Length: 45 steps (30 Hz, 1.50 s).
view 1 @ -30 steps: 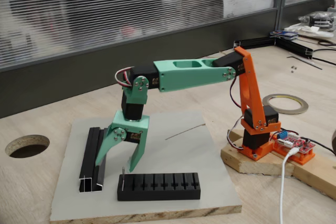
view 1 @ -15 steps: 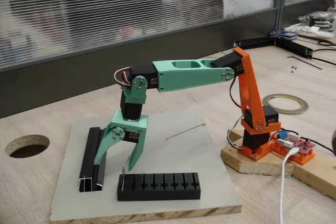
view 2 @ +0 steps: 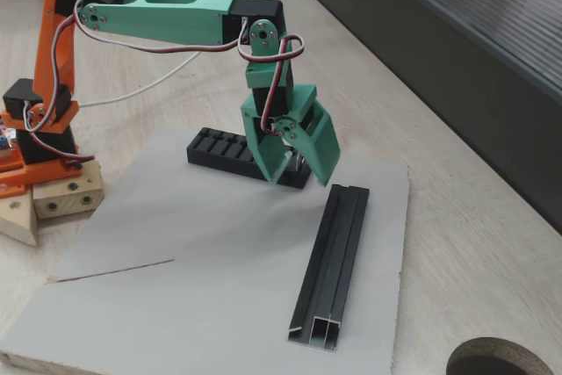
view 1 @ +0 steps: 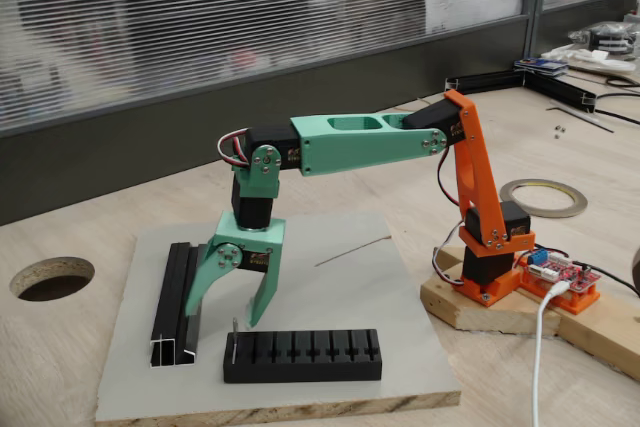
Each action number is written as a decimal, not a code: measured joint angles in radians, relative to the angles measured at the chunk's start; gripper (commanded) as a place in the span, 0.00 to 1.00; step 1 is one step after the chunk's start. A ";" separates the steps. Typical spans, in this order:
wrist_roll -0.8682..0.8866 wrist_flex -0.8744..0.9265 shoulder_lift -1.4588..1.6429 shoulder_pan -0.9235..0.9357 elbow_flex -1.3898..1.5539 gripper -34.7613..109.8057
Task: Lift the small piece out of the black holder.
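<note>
Green gripper (view 1: 228, 316) hangs with its two fingers spread wide apart, empty, pointing down at the grey board (view 1: 330, 347) just behind the left end of the black holder (view 1: 302, 355). In the other fixed view the same gripper (view 2: 297, 178) stands over that end of the holder (view 2: 219, 148) and hides part of it.

Nearest the front edge of the board lies the holder, a low black block with a row of slots cut along its top. At its left end the small piece (view 1: 234, 343), a thin grey pin, stands upright and pokes a little above the block; the fingertips are above and behind it, not touching it. I cannot make out the pin in the other fixed view.

Left of the gripper, a long black channel rail (view 1: 176, 302) with a silvery end lies lengthwise on the board, well apart from the holder. Further back, a thin crack runs slanted in from the board's edge.

Beyond that, the orange arm base (view 1: 488, 277) is fixed to a wooden block, with a roll of tape (view 1: 543, 197) on the table behind it and a round hole (view 1: 52, 278) in the tabletop at the far left.
</note>
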 measured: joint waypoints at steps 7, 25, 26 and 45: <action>0.000 0.017 0.000 0.000 -0.002 0.61; 0.000 0.017 0.000 0.000 -0.002 0.61; 0.000 0.017 0.000 0.000 -0.002 0.61; 0.005 0.017 0.000 -0.077 -0.002 0.61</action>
